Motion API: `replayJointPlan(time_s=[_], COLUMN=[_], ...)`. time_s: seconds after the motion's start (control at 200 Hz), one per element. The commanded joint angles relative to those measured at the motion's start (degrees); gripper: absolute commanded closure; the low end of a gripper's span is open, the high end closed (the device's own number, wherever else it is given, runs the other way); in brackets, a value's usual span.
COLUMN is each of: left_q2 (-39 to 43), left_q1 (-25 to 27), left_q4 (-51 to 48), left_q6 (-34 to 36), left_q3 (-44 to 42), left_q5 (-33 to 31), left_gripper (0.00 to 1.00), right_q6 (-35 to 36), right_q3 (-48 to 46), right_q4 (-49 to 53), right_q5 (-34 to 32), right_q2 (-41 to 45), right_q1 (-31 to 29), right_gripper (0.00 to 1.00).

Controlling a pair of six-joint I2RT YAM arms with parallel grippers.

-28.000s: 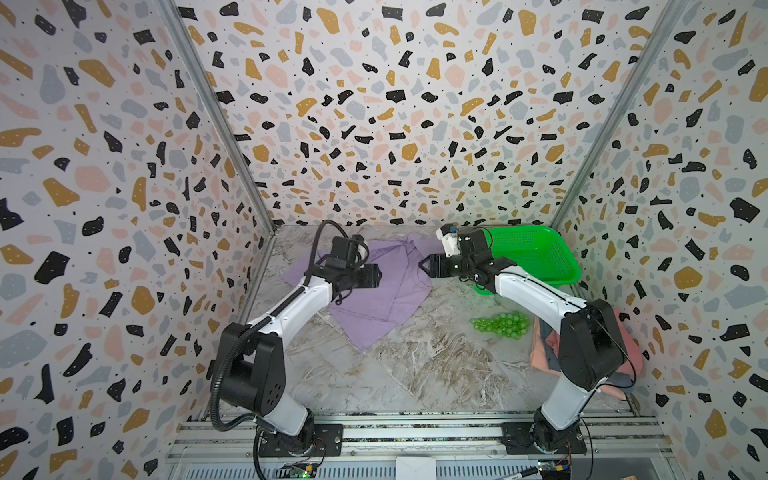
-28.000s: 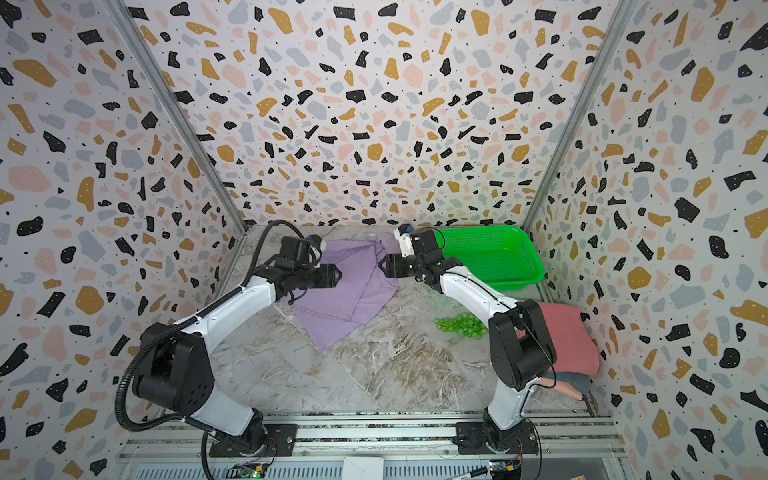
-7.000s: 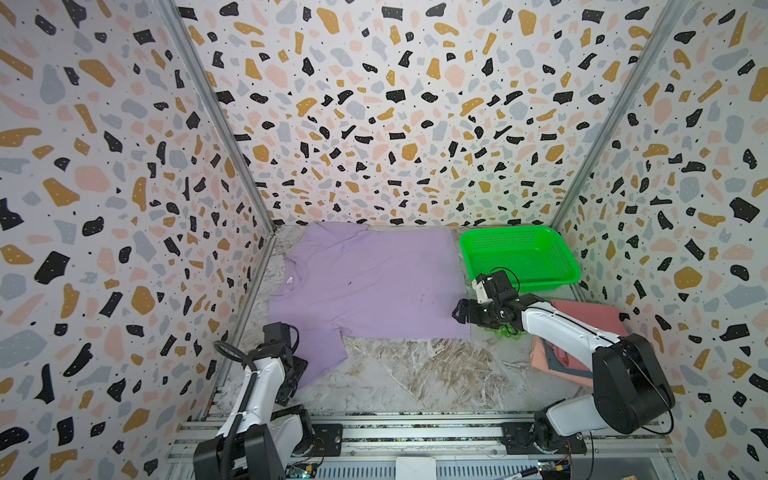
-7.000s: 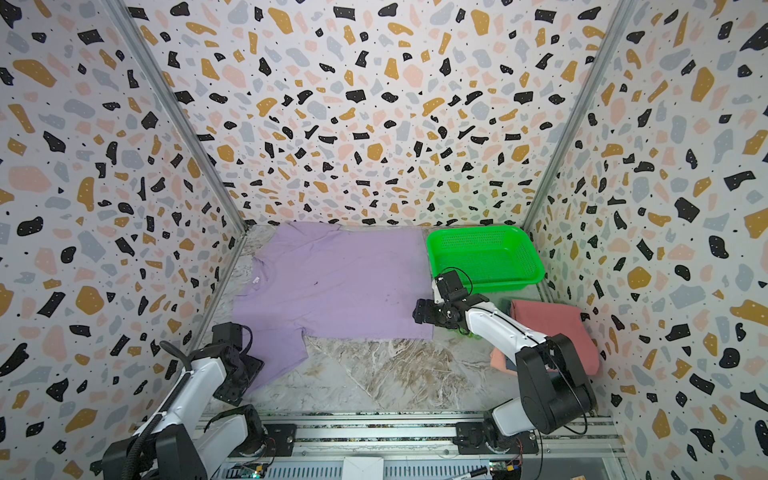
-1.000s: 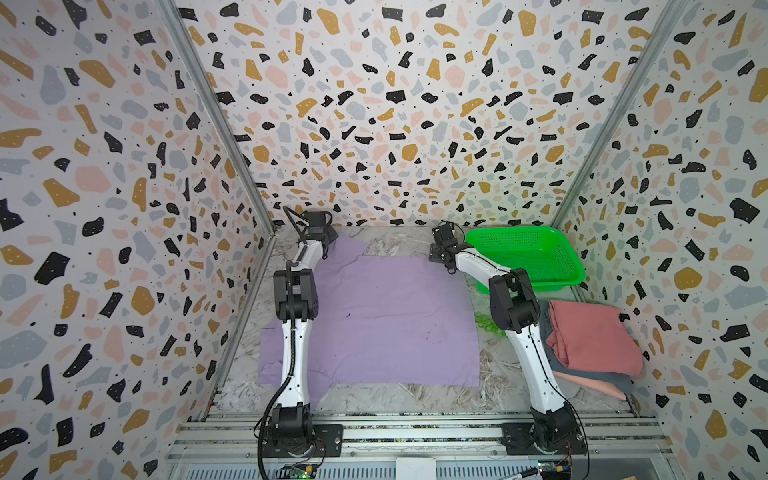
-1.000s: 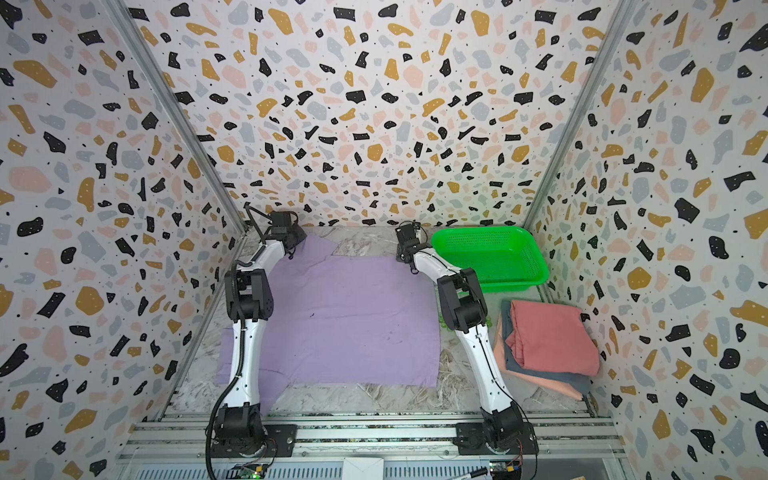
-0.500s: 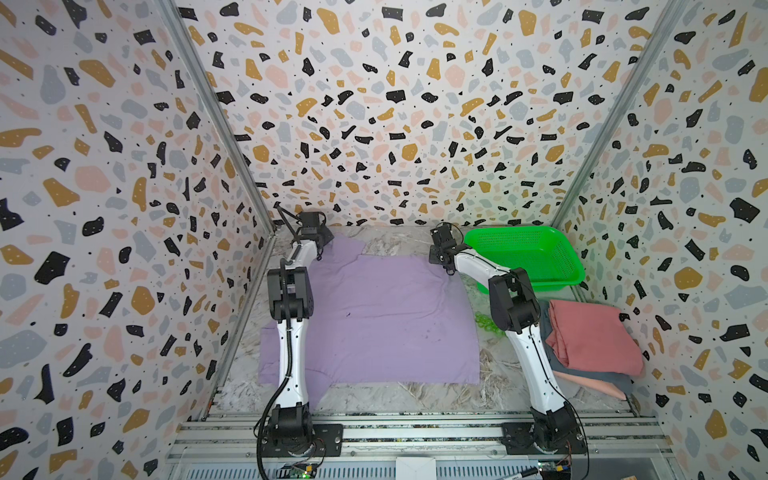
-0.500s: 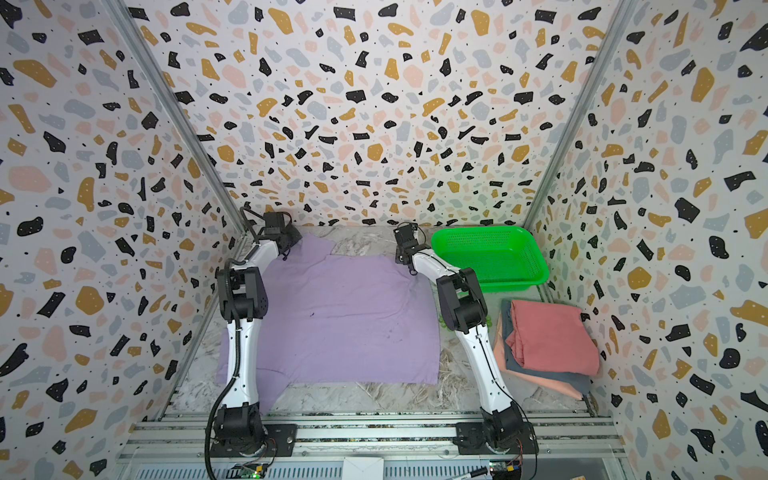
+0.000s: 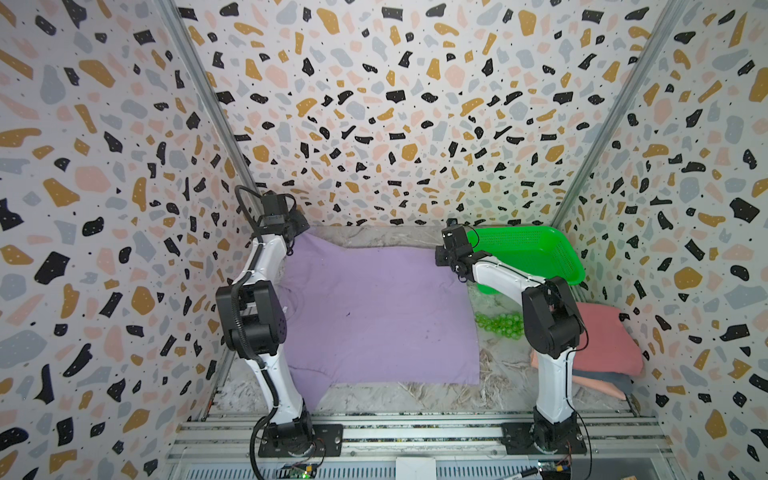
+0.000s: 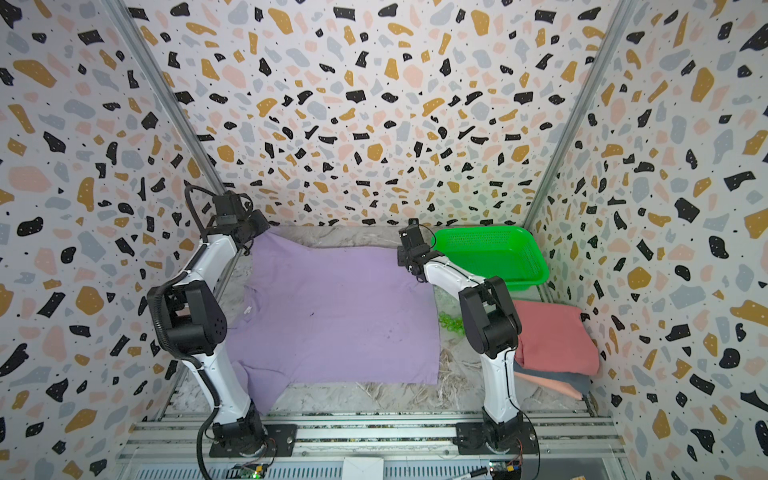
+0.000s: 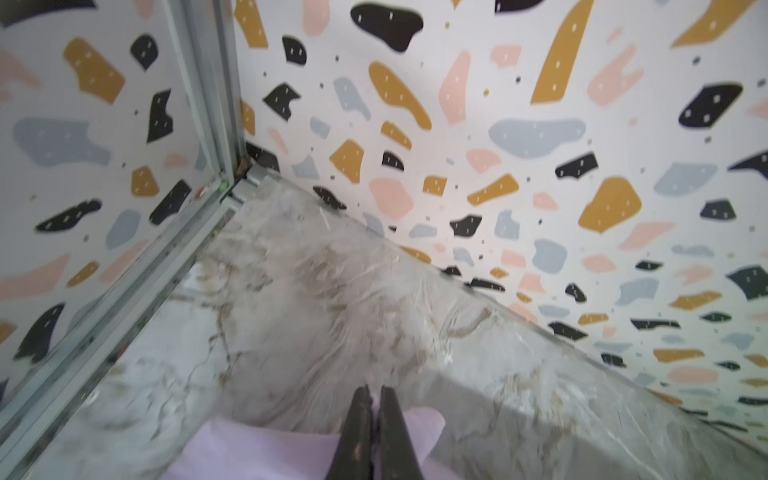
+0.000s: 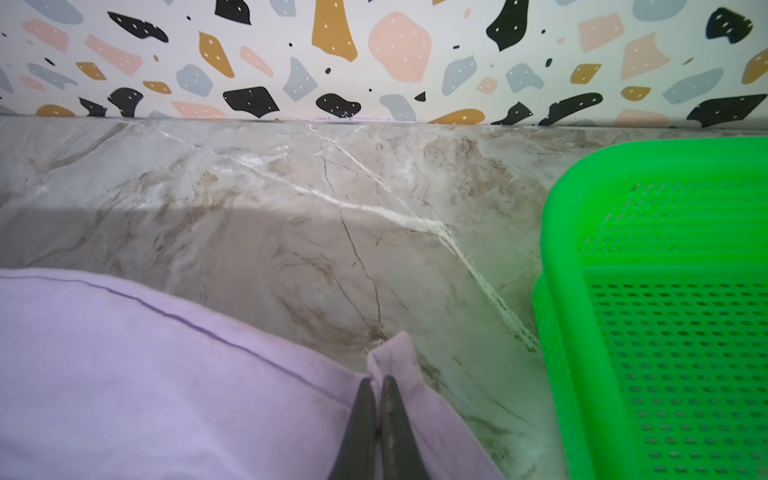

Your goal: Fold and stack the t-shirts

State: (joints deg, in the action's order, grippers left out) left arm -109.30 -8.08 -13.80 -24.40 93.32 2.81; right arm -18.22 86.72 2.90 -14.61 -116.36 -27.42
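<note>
While the left claw (image 11: 375, 392) and the right claw (image 12: 377, 384) are each clamped shut on a far corner of the large lavender-purple cloth t-shirt (image 9: 374, 316), spread flat on the marble-patterned counter (image 12: 249, 208), each bites only a thin nip of hem. An uneven pull could slip one corner free and skew the fold. The green mesh plastic basket (image 12: 561, 332) near the right corner might snag it.
</note>
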Motion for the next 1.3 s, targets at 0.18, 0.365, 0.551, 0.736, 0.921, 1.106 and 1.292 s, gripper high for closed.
replayJointPlan(time_s=[0.18,0.365,0.551,0.736,0.921,1.106,1.292], left_q2=[16.4,26.1,38.4,39.6,30.5,24.4,19.5], left_q1=[-0.1,-0.1,-0.4,-0.5,-0.5,-0.7,-2.4], left_q4=[1.1,-1.9,-6.3,-5.4,-4.9,-4.9,0.1], left_q6=[0.4,-2.9,-7.6,-4.2,-1.2,0.6,0.3], left_q3=[-25.9,-36.4,-42.0,-42.3,-39.6,-42.2,-43.1], left_q5=[-4.0,-13.1,-26.7,-21.2,-5.2,-1.0,3.6], left_gripper=[1.00,0.86,0.61,0.49,0.48,0.46,0.49], right_q6=[6.8,7.1,1.4,-2.6,-1.1,-0.2,-1.2], right_q3=[-13.0,-26.4,-36.2,-36.1,-31.0,-28.1,-28.7], right_q4=[-2.6,-4.7,-4.0,-3.8,-3.3,-3.7,-4.2], right_q5=[7.8,13.3,12.8,14.2,20.2,20.4,18.9], right_q2=[8.3,20.5,34.5,36.4,28.5,23.8,22.8], right_q1=[2.6,3.2,3.1,3.1,2.7,1.2,0.7], right_gripper=[0.99,0.91,0.28,0.28,0.28,0.27,0.27])
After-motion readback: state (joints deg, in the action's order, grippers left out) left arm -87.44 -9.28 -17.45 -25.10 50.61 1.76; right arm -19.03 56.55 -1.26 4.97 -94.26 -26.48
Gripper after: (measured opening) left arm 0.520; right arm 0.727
